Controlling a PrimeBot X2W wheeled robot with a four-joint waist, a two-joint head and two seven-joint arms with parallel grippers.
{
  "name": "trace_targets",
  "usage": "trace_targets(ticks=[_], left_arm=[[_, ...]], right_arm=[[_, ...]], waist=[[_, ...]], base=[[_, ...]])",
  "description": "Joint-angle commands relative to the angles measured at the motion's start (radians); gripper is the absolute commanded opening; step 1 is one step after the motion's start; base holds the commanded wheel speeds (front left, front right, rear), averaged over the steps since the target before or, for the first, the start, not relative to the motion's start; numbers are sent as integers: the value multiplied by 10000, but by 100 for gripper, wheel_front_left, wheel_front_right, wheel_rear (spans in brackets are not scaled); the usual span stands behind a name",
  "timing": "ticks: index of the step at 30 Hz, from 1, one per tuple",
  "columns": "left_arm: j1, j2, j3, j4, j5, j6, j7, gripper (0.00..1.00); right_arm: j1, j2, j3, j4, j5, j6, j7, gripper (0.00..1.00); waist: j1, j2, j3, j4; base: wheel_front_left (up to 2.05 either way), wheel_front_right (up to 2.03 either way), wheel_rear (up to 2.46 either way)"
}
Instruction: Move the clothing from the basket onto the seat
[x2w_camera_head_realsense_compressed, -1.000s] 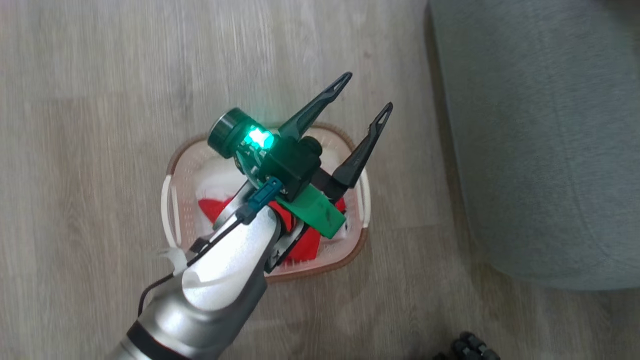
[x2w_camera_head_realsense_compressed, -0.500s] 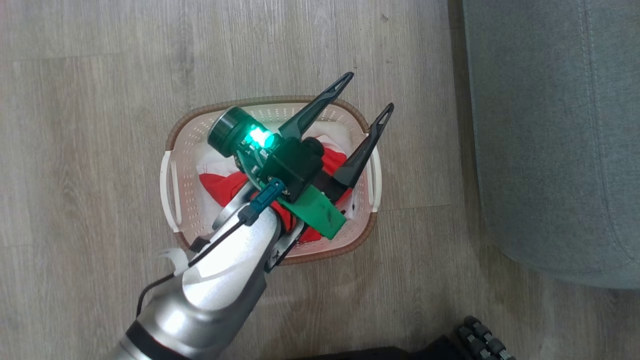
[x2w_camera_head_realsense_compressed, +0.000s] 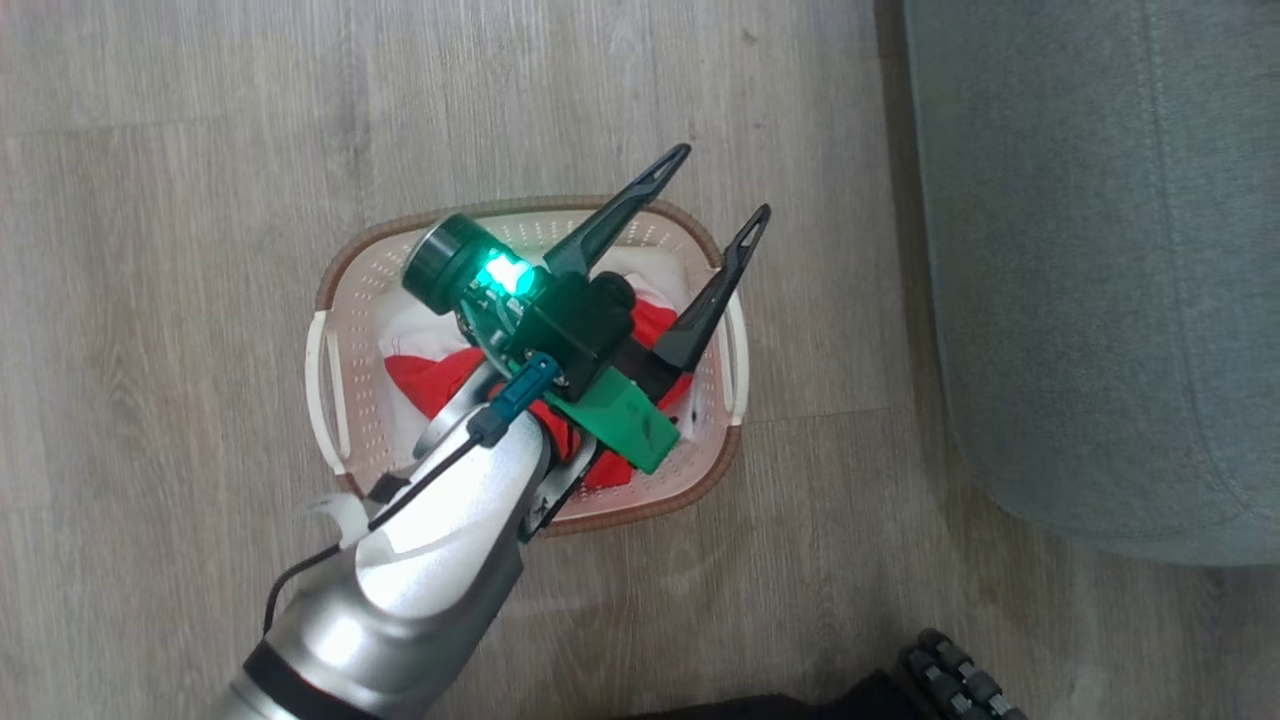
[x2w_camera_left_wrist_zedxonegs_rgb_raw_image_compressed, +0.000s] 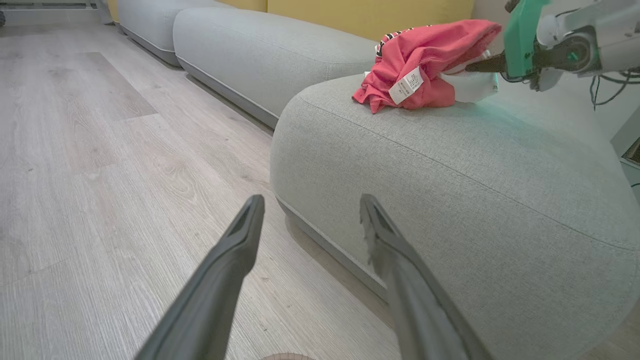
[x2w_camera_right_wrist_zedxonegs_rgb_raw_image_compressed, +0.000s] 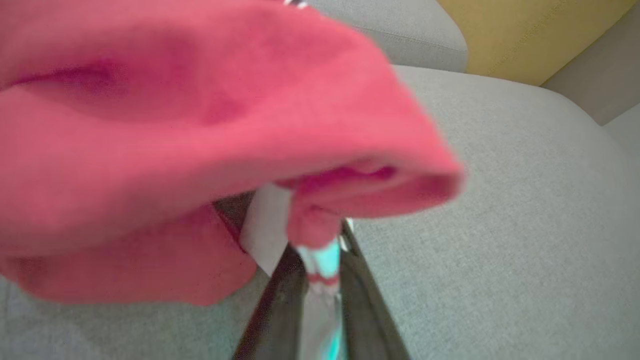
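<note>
My left jaws, wide over basket (x2w_camera_head_realsense_compressed: 362, 330), should pinch limp, light clothing (x2w_camera_head_realsense_compressed: 425, 375) at 9 o'clock; right jaws clamp another garment (x2w_camera_left_wrist_zedxonegs_rgb_raw_image_compressed: 425, 65).

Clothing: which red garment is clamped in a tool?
The garment on the seat, pinched by the right tool; the other garment lies loose in the basket.

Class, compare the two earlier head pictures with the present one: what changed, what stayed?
The whole view shifted, so the camera moved, not the things. The basket, the red clothing in it and the seat kept their places relative to one another. The left hand stayed open over the basket, holding nothing. Nothing was grasped or released.
</note>
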Motion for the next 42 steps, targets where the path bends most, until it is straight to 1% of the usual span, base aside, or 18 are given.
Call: trace_targets(ticks=[1,5,10,18,24,28,31,35,37,42], left_arm=[[36,110,314,-264,27,25,-49,100],[179,119,409,-203,-49,53,-49,100],[414,134,607,-213,-166,112,-49,100],[932,120,985,-306,-403,199,-49,100],[1573,70,1467,-407,-699,317,-49,100],[2066,32,1773,-404,-816,416,-49,100],[2482,17,2065,-385,-885,507,-49,100],[3129,84,2637,-408,-938,709,-49,100],[3477,131,2927,-426,-957,800,-49,100],[4350,201,3533,-458,-945,1040,-49,100]], right_arm=[[435,-18,153,-177,115,69,-38,100],[846,277,490,-148,422,69,-323,100],[1354,542,1153,-213,922,69,-748,100],[1946,523,2187,-779,1851,69,-973,100],[2432,512,3056,-1611,2704,69,-1030,100],[2921,577,3511,-2259,3225,69,-1060,100],[3436,645,3664,-2823,3597,69,-1087,100],[4287,1021,3852,-3730,3846,69,-1108,100],[4749,1306,3751,-4309,3945,69,-1113,100],[6196,2378,3168,-6001,3713,69,-1116,100]], waist=[[-1,0,-146,-86],[-1,0,-478,-229],[-1,0,-1031,-415],[-1,0,-1999,-482],[-1,0,-3012,-301],[-1,0,-3751,-23],[-1,0,-4317,222],[-1,0,-4944,429],[-1,0,-5240,503],[-1,0,-5815,638]], base=[[0,0,0],[0,0,0],[0,0,0],[0,0,0],[0,0,0],[0,0,0],[0,0,0],[0,0,0],[0,0,0],[0,0,0]])
